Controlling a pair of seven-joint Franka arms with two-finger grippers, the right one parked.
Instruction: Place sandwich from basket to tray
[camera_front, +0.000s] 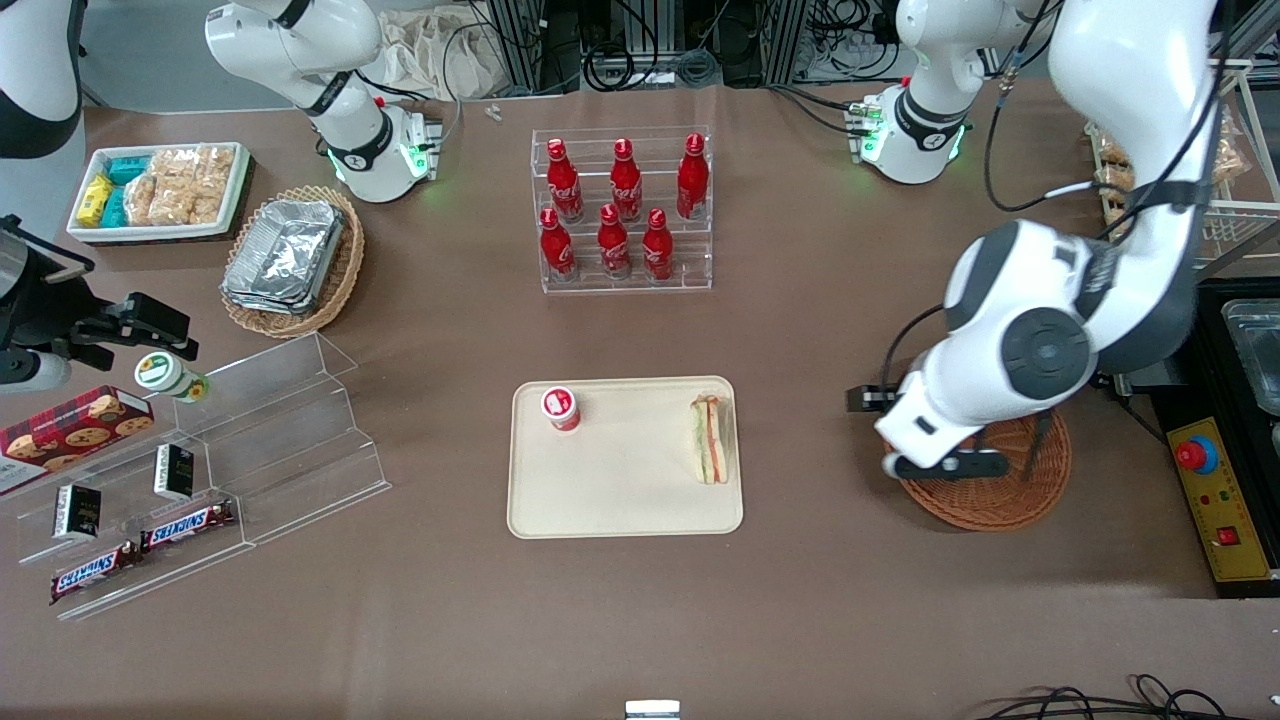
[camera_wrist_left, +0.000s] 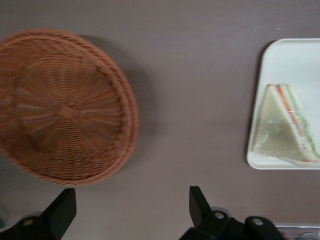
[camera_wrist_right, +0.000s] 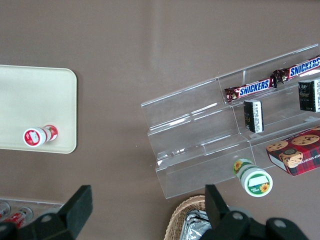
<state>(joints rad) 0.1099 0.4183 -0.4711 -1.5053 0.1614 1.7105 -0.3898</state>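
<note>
The sandwich (camera_front: 711, 440) lies on the tray (camera_front: 620, 500); the basket (camera_wrist_left: 65, 107) holds nothing. The end effector (camera_wrist_left: 132, 210) hovers above the table between them, fingers spread and holding nothing. Placement looks done; next, simply pull clear.
</note>
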